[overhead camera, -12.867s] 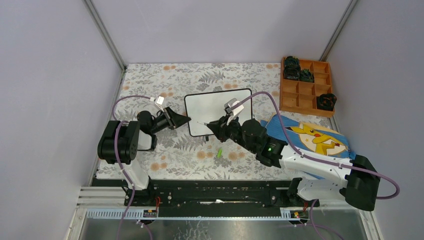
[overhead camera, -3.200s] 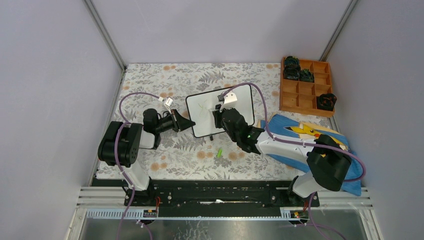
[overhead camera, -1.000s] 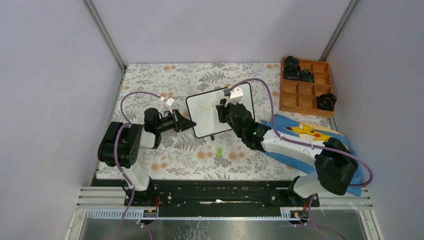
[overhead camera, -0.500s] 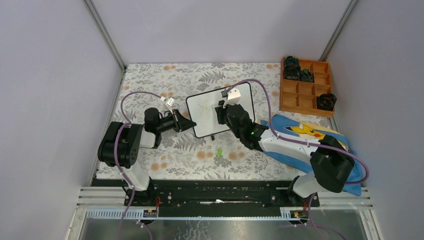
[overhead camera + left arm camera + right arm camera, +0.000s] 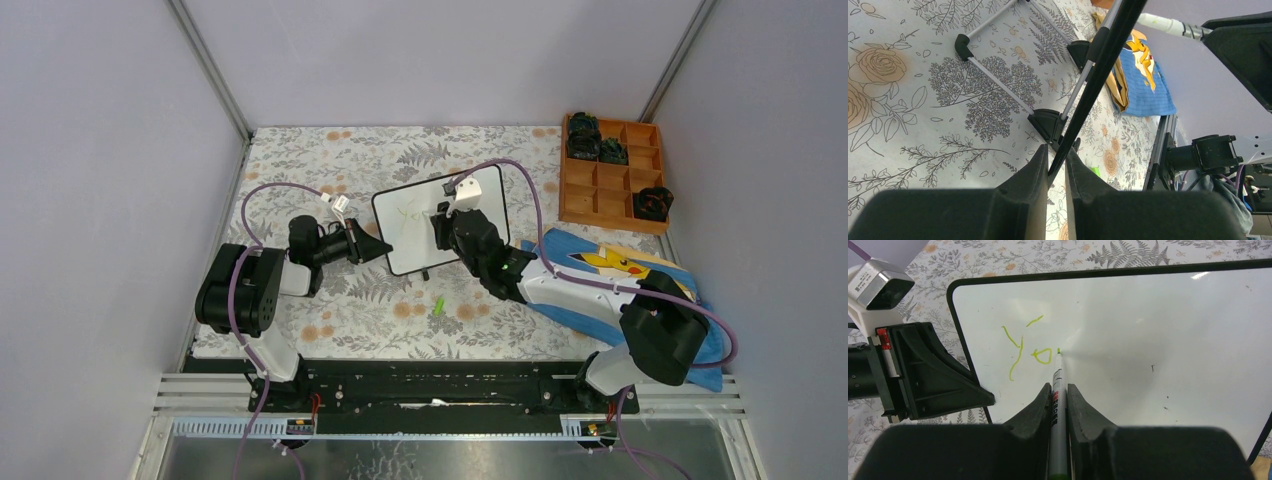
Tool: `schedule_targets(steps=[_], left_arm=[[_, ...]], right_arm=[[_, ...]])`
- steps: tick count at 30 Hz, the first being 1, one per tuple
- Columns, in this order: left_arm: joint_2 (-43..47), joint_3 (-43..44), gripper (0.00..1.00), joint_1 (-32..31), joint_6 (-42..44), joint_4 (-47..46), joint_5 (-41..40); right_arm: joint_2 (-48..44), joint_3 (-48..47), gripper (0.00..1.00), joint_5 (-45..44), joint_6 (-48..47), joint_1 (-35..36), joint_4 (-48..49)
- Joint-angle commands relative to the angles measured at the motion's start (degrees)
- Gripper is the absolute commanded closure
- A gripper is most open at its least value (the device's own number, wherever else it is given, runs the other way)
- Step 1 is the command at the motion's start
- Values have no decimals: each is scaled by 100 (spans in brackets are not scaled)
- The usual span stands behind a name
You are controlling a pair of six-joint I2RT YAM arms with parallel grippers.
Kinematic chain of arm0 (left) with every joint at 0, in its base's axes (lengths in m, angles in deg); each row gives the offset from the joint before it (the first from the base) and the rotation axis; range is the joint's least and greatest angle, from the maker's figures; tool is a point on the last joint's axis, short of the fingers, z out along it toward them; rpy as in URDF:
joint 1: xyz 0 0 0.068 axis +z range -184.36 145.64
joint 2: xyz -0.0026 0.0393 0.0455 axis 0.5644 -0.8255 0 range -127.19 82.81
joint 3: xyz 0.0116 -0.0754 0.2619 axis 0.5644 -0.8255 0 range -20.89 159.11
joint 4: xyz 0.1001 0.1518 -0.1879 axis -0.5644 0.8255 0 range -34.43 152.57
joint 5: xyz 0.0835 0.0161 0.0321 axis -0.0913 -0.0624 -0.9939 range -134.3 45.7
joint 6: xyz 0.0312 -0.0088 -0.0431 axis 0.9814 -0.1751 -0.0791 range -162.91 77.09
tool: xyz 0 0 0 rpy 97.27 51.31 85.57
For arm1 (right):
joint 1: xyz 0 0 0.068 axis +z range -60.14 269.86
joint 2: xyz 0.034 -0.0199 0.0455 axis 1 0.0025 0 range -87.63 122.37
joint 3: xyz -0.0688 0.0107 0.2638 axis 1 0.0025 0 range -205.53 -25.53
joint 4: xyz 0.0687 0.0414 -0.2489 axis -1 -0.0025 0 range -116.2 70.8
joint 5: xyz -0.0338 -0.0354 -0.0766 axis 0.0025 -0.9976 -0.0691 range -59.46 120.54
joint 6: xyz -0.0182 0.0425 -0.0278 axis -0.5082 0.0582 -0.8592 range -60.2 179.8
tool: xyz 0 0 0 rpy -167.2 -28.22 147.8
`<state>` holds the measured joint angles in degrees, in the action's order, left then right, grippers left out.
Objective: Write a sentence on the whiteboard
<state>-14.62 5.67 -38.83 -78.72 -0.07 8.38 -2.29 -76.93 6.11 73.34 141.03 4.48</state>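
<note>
The whiteboard (image 5: 415,222) stands tilted on the floral cloth, with a thin black frame. It fills the right wrist view (image 5: 1158,330). Light-green writing (image 5: 1023,347) reads "Yo" near its upper left. My right gripper (image 5: 1058,390) is shut on a white marker (image 5: 1057,405) whose green tip touches the board just right of the "o". My left gripper (image 5: 1056,157) is shut on the board's black left edge (image 5: 1098,65), seen edge-on, and shows in the top view (image 5: 375,244) at that edge.
A green marker cap (image 5: 438,305) lies on the cloth in front of the board. A wooden compartment tray (image 5: 612,170) with dark objects stands at the back right. A blue Pikachu cloth (image 5: 625,280) lies under the right arm. The board's feet (image 5: 1048,122) rest on the cloth.
Over the earlier frames the board was turned slightly and green strokes appeared on it. In the last second the right gripper shifted slightly along the board; the left arm stayed put.
</note>
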Motion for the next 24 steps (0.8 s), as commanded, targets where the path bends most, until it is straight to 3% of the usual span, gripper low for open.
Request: schedule_targets(steps=[1,24], left_arm=[[4,66,100,-45,111,342,-215],[50,88,100,-89,241,516,-259]], right_arm=[[-99,98,100,-87,58,-33,-19],[-246,153,100,-653,-39,-71,-202]])
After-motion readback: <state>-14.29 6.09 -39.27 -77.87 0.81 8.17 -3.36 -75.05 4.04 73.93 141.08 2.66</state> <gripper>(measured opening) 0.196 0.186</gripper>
